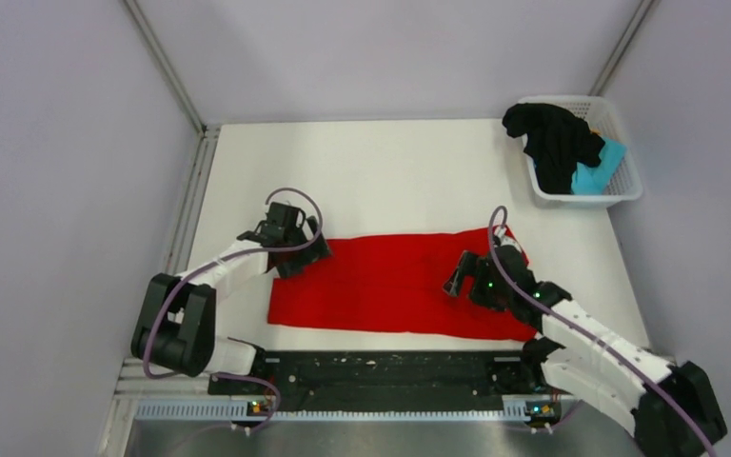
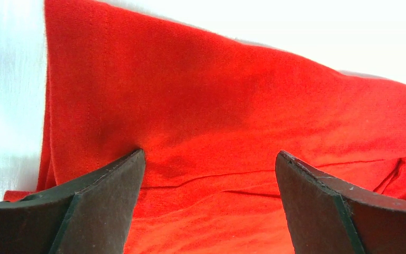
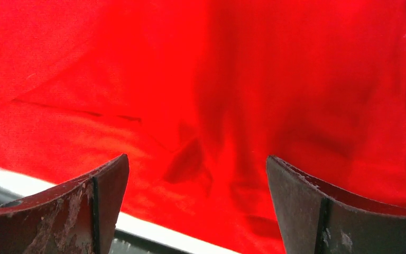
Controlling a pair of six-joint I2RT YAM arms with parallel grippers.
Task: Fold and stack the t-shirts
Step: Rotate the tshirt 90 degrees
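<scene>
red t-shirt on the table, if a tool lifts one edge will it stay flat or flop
Probably floppy: the red t-shirt lies flat as thin knit cloth with soft creases, so a lifted edge would likely drape and sag. It looks light. Pushed, it may bunch up on the smooth white table rather than slide whole.
</scene>
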